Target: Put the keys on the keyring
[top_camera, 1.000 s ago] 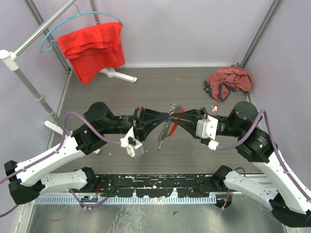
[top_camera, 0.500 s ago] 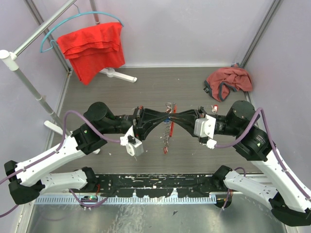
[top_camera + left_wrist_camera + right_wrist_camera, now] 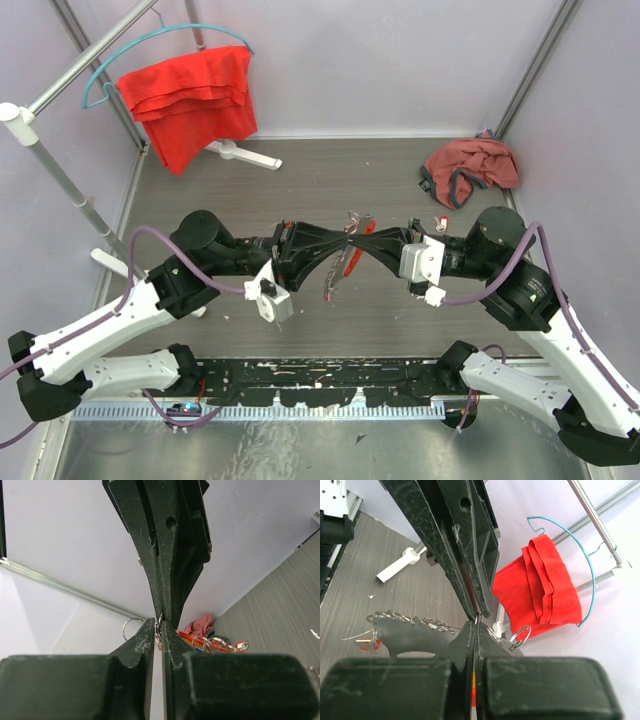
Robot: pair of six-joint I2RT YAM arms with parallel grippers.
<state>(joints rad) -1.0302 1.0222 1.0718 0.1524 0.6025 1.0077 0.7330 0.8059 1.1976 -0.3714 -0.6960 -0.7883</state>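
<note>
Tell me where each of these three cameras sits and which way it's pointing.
Top external: above and behind the bases, looking down on the table; left arm and right arm show, left gripper and right gripper meeting at the keyring.
Left wrist: on that wrist, looking along its own fingers at the right gripper and the pink cloth.
Right wrist: on that wrist, looking along its own fingers at the left gripper and the red cloth.
Shared: both wrist views show the grippers tip to tip.
</note>
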